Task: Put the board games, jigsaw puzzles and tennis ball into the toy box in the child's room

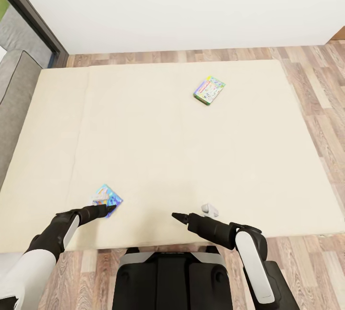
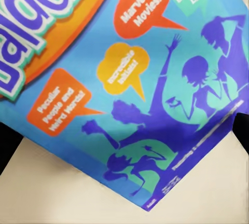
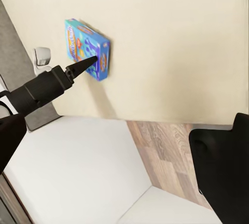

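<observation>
1. The bed [image 1: 158, 147], a wide beige mattress, lies across the head view, with wood-plank floor [image 1: 316, 94] on its right and far sides and a white wall [image 1: 191, 3] beyond.
2. A small blue board game [image 1: 106, 198] lies flat near the bed's near-left edge; the left wrist view shows its cover up close (orange speech bubbles, purple silhouettes of people).
3. The left tool [image 1: 109, 208] reaches in from the near left, its dark tip at the near edge of the blue board game. From the right wrist view the tip is over the box's top cover, near its edge, but I cannot tell whether the fingers are spread or pressed together.
4. The green-edged board game [image 1: 209, 90] with a cartoon cover lies flat on the far right part of the bed, well apart from both arms.
5. The right tool [image 1: 178, 216] hovers over the near edge of the bed at the middle, pointing left; its tip looks like a single dark point, so its state cannot be told.
6. The robot's dark base [image 1: 172, 276] stands on the floor just at the bed's near edge.
</observation>
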You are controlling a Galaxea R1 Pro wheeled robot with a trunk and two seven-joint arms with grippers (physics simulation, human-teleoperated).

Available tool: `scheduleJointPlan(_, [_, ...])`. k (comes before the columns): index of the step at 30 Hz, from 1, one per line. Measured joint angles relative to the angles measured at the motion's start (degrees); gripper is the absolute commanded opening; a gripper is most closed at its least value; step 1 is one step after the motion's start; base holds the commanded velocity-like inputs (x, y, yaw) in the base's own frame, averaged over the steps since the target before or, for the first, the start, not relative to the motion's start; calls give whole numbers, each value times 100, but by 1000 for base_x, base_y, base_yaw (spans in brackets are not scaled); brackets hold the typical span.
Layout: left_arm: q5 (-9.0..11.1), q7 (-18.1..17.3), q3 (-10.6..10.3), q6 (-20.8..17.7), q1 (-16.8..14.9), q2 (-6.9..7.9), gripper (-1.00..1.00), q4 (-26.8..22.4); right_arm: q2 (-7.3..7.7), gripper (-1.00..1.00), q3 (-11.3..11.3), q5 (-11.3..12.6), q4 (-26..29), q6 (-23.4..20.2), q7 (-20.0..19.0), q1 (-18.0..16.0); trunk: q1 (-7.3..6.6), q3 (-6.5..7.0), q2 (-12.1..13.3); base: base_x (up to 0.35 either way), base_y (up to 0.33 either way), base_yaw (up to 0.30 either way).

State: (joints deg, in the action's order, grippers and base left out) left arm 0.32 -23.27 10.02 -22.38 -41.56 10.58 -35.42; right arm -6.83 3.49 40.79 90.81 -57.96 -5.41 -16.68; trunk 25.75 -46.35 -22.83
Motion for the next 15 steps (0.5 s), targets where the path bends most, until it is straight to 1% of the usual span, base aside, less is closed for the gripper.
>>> scheduleJointPlan(8, [0,0,16,-6,0,8,100,-1,0,100,0,-1,-4,0,0,0,0,0,0,0,-22,0])
scheduleJointPlan(15, [0,1,18,-7,0,6,100,-1,-7,100,0,-3,-4,2,2,0,0,0,0,0,-67,0])
